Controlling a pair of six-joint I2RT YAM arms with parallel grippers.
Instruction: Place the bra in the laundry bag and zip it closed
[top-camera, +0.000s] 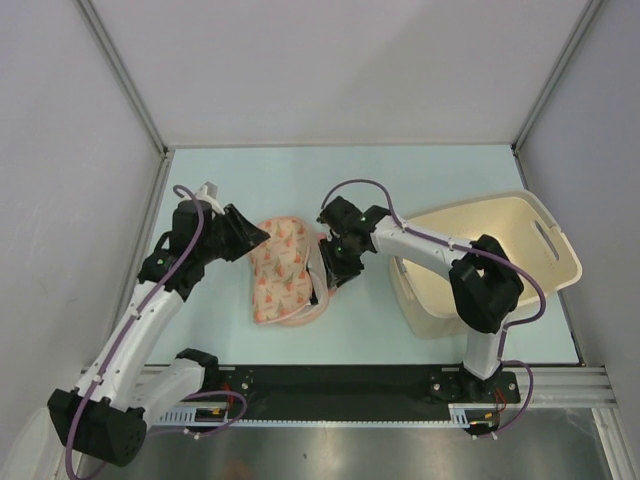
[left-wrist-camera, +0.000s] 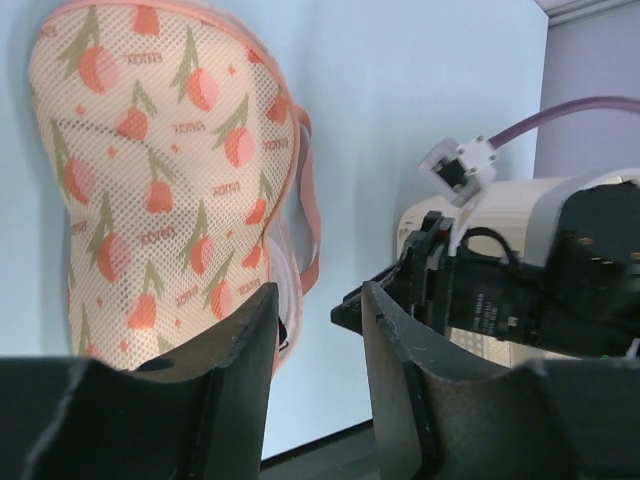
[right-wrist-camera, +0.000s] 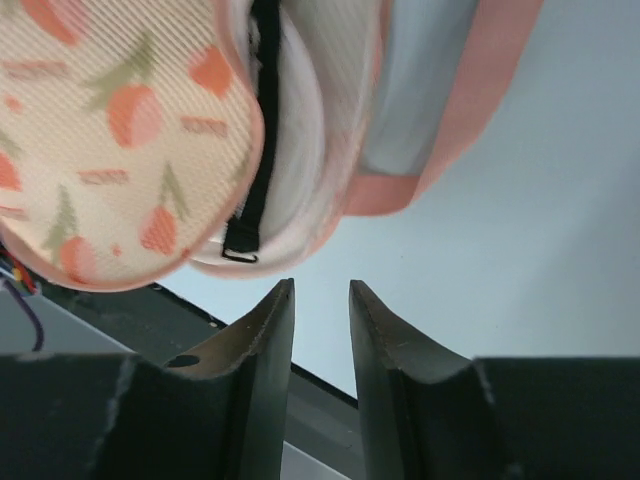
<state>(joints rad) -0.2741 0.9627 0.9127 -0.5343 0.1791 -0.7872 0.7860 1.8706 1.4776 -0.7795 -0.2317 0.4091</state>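
The bag (top-camera: 282, 268) is laid flat on the table (top-camera: 400, 180), patterned mesh side up. The bra (right-wrist-camera: 300, 140) is seen inside it: in the right wrist view a white cup and a black strap show at the bag's gaping edge, between the mesh face and the pink lining. That stretch of the edge is not zipped shut.

The left gripper (top-camera: 250, 240) is placed at the bag's far left corner, well above the table. Its 2 fingers (left-wrist-camera: 240, 380) are parted and nothing is held between them. 1 finger overlaps the bag's rim in the left wrist view, but it does not touch it.

The right gripper (top-camera: 330, 268) is placed at the opposite side of the bag, just beside the open edge. Its jaws are parted by a narrow gap, nothing is gripped, and bare table is seen between them.

A cream basket (top-camera: 540, 225) is set well apart from the bag, beyond the right gripper.
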